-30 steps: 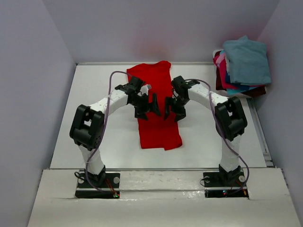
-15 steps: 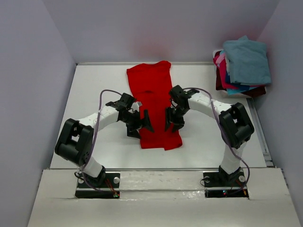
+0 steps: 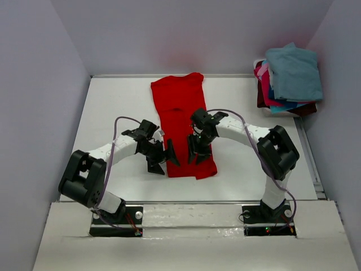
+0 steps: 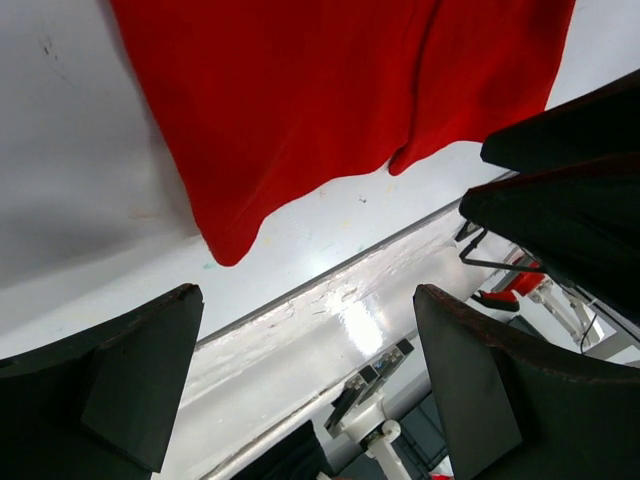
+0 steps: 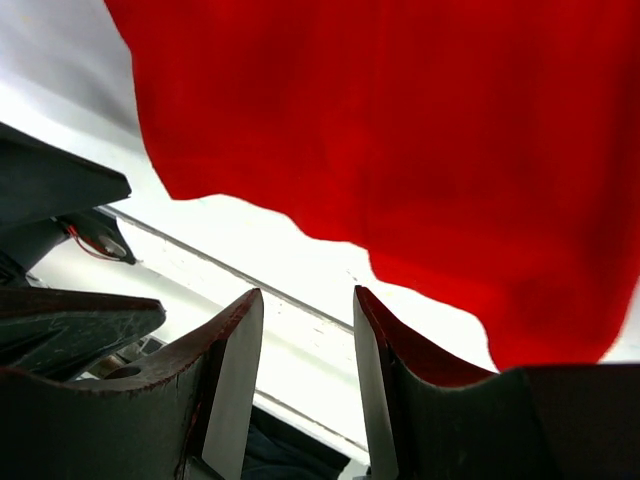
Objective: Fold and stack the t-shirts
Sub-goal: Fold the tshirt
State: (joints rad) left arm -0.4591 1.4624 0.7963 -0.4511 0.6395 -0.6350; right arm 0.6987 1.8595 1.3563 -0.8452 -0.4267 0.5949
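From above, the red shirt (image 3: pixel 179 113) lies lengthwise mid-table, with the stack (image 3: pixel 289 79) at the far right corner. Left wrist: the left gripper (image 4: pixel 305 300) gapes empty off the shirt's near left corner. Right wrist: the right gripper (image 5: pixel 308 300) is narrowed and empty at the hem. The grab looks underway; next, pinch both corners.

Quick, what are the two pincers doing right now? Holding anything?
Left pincer: wide open, holding nothing.
Right pincer: open just a little, nothing between its fingers.
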